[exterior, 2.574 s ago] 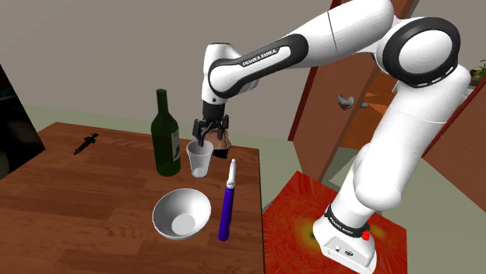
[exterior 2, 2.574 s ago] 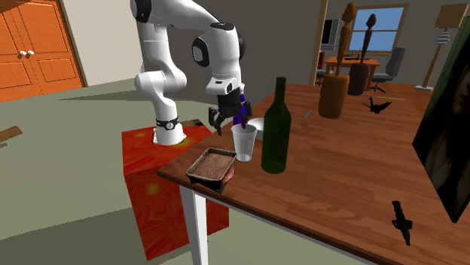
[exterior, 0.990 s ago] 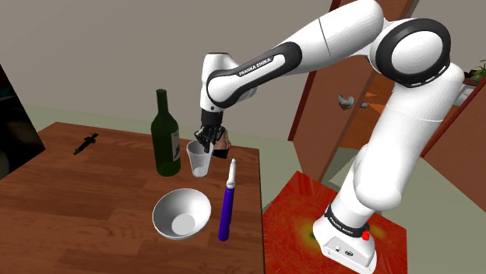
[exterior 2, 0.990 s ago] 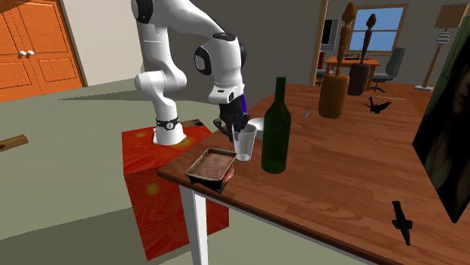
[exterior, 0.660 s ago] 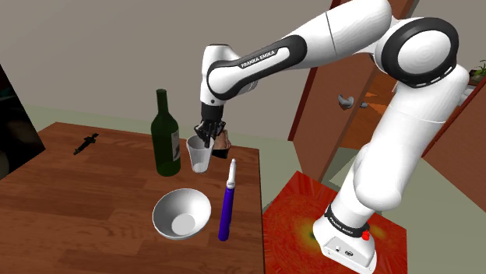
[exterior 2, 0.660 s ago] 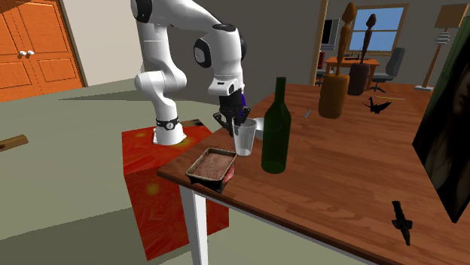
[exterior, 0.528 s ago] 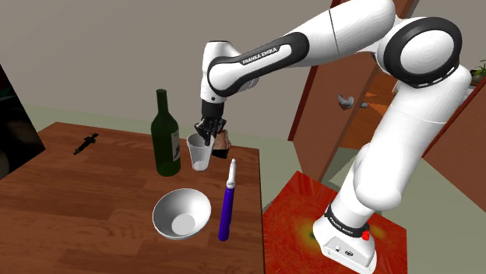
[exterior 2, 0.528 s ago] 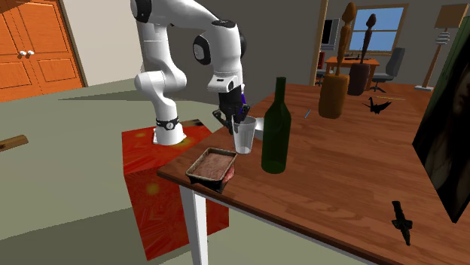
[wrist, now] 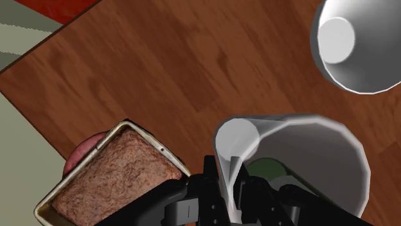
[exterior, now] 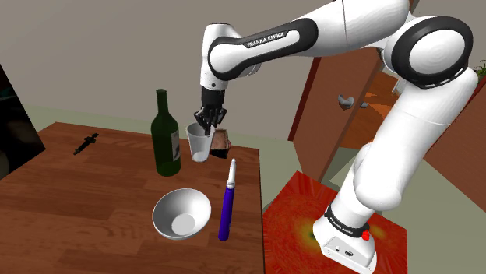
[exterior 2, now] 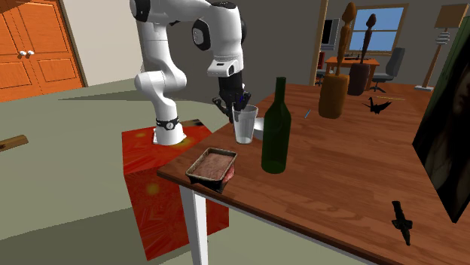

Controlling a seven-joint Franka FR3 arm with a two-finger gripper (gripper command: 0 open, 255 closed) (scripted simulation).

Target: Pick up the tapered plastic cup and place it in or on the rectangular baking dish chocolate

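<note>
The desk is brown wood, set against the red-topped stand, in a room with plain walls and a pale green floor. Orange doors stand at the second exterior view's left. Further back are a window and two tall wooden carvings on the desk's far end. On the desk stand a dark green bottle, a white bowl and a purple tool with a white tip. A small black thing lies well apart from them, too small for me to name.

The dish sits at the desk's corner with a brown filling. Something pinkish pokes out from under it, and I cannot tell what it is. In the shoulder view the dish is partly hidden behind the cup, with most of it showing. A dark framed picture is cut off at the second exterior view's right edge.

The cup is cloudy and see-through, greyish white, wide at the rim and narrow at the base. It hangs upright above the desk, just beside the bottle, between bottle and dish. The pincer is closed on its rim, one finger inside the wall and one outside.
</note>
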